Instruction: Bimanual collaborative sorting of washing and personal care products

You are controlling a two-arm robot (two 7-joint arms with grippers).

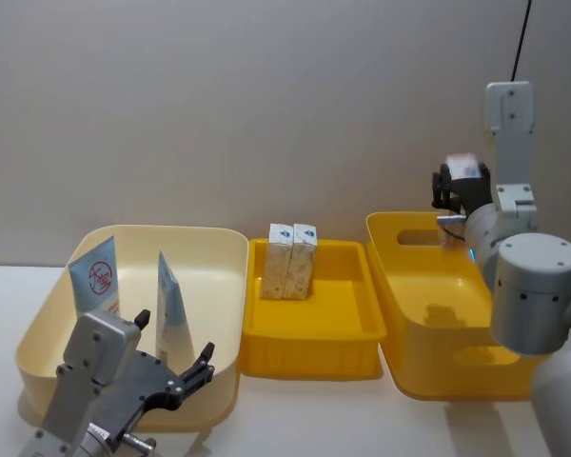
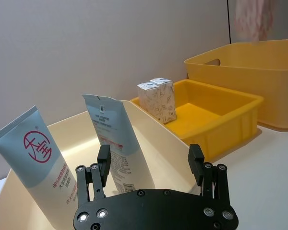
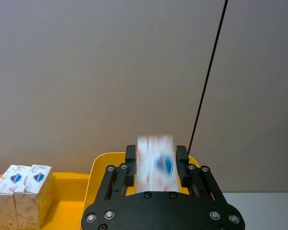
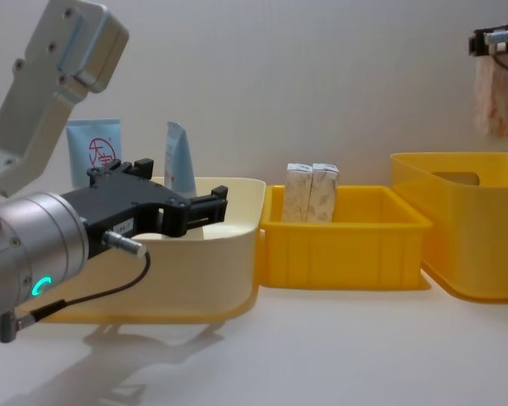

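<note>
**Operator:** Where is my left gripper?

**Spotter:** Your left gripper is left of the yellow tray, at the near wall of the cream tub. Its fingers are spread wide with nothing between them.

**Operator:** And the tubes?

**Spotter:** You have two in that tub, both left of the tray and standing a little tilted. The farther tube shows you its red circle. The nearer tube is turned edge-on, just beside your left gripper.

**Operator:** What about the cartons?

**Spotter:** A pair of cartons stands upright inside the tray at its back wall, touching side by side.

**Operator:** And my right arm?

**Spotter:** Your right gripper is letting go of a white carton. It is raised to the right of the tray, above the deep yellow bin that sits just beside the tray.
</note>
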